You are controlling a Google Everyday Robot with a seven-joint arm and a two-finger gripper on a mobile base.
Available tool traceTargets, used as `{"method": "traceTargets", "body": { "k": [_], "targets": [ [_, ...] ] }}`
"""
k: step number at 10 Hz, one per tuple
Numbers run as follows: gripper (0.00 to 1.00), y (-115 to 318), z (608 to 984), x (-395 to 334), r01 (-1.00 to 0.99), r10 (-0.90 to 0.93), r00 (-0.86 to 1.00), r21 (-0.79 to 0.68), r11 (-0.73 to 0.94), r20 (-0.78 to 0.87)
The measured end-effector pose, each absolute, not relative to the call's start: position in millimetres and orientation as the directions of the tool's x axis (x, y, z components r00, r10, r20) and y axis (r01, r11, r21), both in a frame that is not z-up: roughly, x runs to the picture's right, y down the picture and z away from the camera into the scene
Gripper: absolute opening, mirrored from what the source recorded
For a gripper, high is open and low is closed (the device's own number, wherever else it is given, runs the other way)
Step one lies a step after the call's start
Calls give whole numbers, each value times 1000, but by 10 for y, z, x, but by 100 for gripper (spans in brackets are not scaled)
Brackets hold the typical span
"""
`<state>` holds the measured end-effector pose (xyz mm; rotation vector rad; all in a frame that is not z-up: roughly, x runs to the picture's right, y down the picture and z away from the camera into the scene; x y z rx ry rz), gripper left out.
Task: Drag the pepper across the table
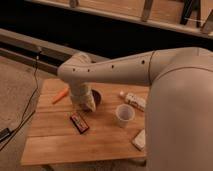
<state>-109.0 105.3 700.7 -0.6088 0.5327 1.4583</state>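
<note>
The pepper (61, 95) is a small orange tapered piece lying near the far left of the light wooden table (55, 135). My arm reaches in from the right, bends above the table and points down. Its gripper (88, 104) hangs at the near left side of a dark bowl (97, 95), a short way right of the pepper and apart from it. The wrist hides most of the gripper.
A dark red-and-black packet (79, 122) lies in front of the gripper. A white cup (124, 115) stands right of centre, a white bottle (134, 100) lies behind it, and a pale flat item (140, 140) sits near the front right edge. A cable (30, 107) trails left of the table.
</note>
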Motion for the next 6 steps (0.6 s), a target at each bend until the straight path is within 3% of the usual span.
{"method": "traceTargets", "body": {
  "k": [6],
  "targets": [
    [65, 1248, 6927, -2050, -995, 749, 81, -99, 21, -657]
  ]
}}
